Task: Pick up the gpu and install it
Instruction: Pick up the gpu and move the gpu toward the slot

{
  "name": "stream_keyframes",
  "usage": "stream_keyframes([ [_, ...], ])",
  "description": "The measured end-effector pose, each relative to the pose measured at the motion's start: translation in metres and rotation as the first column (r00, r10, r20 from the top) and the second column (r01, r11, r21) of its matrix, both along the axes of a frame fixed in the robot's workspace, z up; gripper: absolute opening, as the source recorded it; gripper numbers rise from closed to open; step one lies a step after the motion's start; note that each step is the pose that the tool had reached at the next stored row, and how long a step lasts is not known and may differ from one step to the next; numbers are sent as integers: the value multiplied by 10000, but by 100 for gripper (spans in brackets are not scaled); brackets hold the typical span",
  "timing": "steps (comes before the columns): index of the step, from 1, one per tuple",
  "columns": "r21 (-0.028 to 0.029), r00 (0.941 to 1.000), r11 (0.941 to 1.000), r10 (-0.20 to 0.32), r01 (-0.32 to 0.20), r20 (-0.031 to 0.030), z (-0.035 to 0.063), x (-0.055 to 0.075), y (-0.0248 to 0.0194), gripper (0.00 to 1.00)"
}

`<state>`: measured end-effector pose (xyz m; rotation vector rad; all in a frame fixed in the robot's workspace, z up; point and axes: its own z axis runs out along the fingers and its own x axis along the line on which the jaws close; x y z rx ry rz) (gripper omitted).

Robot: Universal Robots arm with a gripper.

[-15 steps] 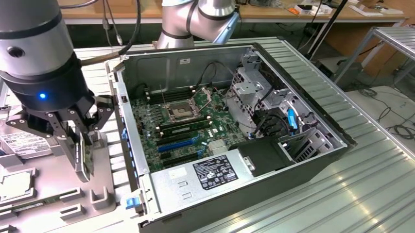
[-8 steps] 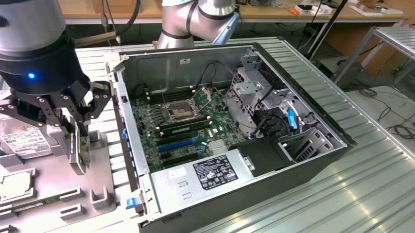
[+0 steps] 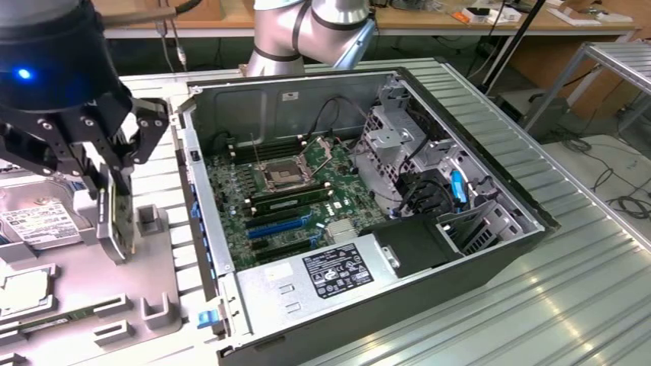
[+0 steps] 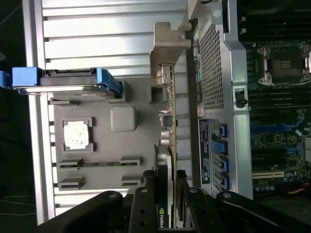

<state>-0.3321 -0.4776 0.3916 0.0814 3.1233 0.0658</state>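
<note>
**GPU [image 3: 112,225] gripped, slot not yet filled**

GPU pickup looks done, or close to it. The gripper [image 3: 107,191] has its two fingers shut on the card's flat faces near one end. The card hangs on edge, lengthwise, below the jaws. In the wrist view it runs straight out from the gripper [image 4: 170,208] as a thin line, with the silvery bracket [image 4: 167,43] at the end farthest from the jaws.

Directly beneath the jaws is the grey tray [image 3: 173,259]. The card's lower end seems just clear of it, but I cannot tell whether it is fully free of its holder. Other parts rest on the tray, on the side of the jaws away from the case. They are a hard drive [image 3: 41,221], a CPU [image 4: 77,135] and a memory stick [image 4: 97,163].

On the other side of the jaws, near them but not under them, the case [image 3: 508,229] lies open. Its motherboard [image 3: 295,191] is exposed, and the blue slots [image 3: 280,226] show no card in them.

So the install half appears to be wholly left to do. The card is beside the case, not over the board, and nothing is seated.
</note>
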Motion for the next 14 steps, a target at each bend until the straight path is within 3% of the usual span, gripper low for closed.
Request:
stream_keyframes([
  [3,0,10000,10000,0,0,-3,130,0,0,27],
  [7,0,10000,10000,0,0,-6,376,0,0,27],
  [11,0,10000,10000,2,-2,-7,381,5,0,27],
  [14,1,10000,10000,3,-3,-6,380,92,0,27],
])
